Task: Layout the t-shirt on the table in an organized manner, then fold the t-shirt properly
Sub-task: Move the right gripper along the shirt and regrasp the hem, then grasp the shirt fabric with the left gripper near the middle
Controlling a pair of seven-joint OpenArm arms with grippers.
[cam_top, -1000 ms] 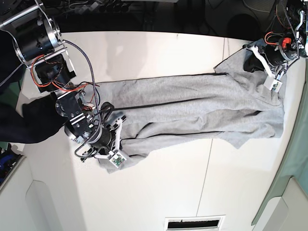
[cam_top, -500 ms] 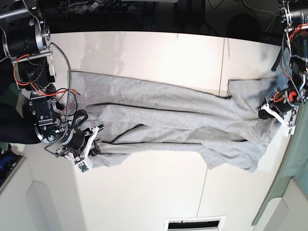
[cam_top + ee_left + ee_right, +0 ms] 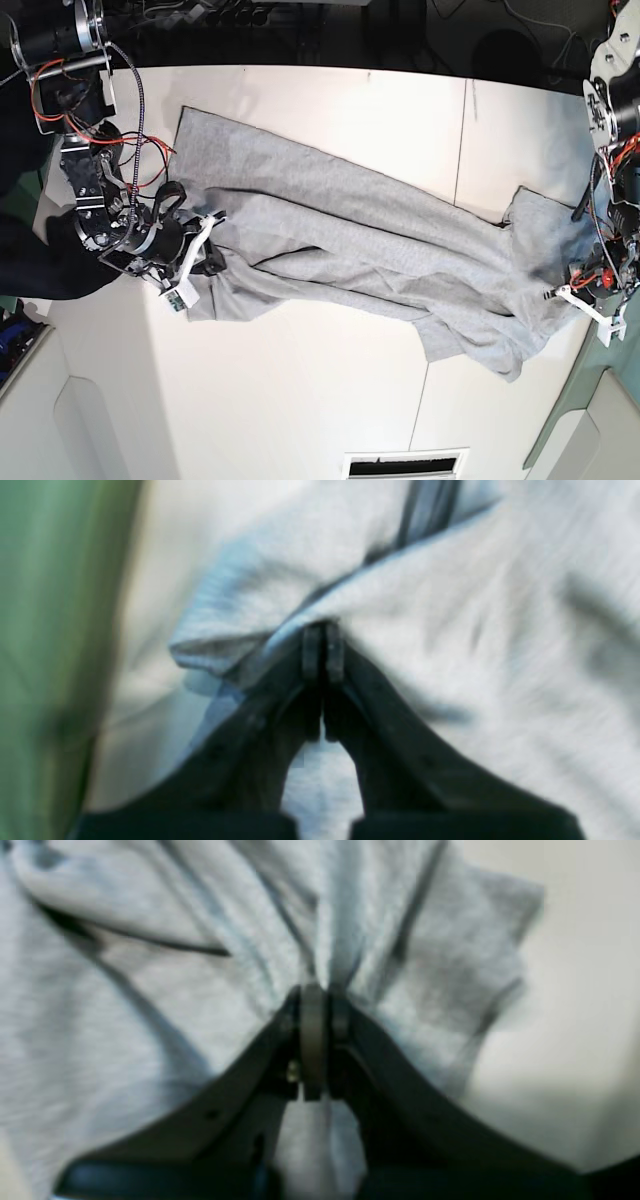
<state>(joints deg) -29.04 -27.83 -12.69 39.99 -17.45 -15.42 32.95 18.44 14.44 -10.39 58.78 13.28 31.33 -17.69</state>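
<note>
The light grey t-shirt (image 3: 350, 240) lies stretched in a wrinkled band across the white table (image 3: 320, 400), running diagonally from the far left to the near right. No lettering shows. My right gripper (image 3: 205, 262), on the base view's left, is shut on a bunched fold of the shirt (image 3: 200, 990); its tips (image 3: 320, 1010) pinch the fabric. My left gripper (image 3: 562, 293), on the base view's right, is shut on the shirt's edge near the table's right side; in its wrist view the tips (image 3: 322, 650) close on a grey fold (image 3: 450, 630).
A dark navy-black cloth (image 3: 40, 265) lies off the table's left edge. A green surface (image 3: 605, 400) borders the right side and shows in the left wrist view (image 3: 50, 655). A thin seam (image 3: 462, 140) crosses the table. A vent slot (image 3: 405, 465) sits at the near edge.
The left gripper has swept from the far right corner toward the near edge with the shirt. The right gripper moved left, then toward the far side. The shirt now lies diagonally.
</note>
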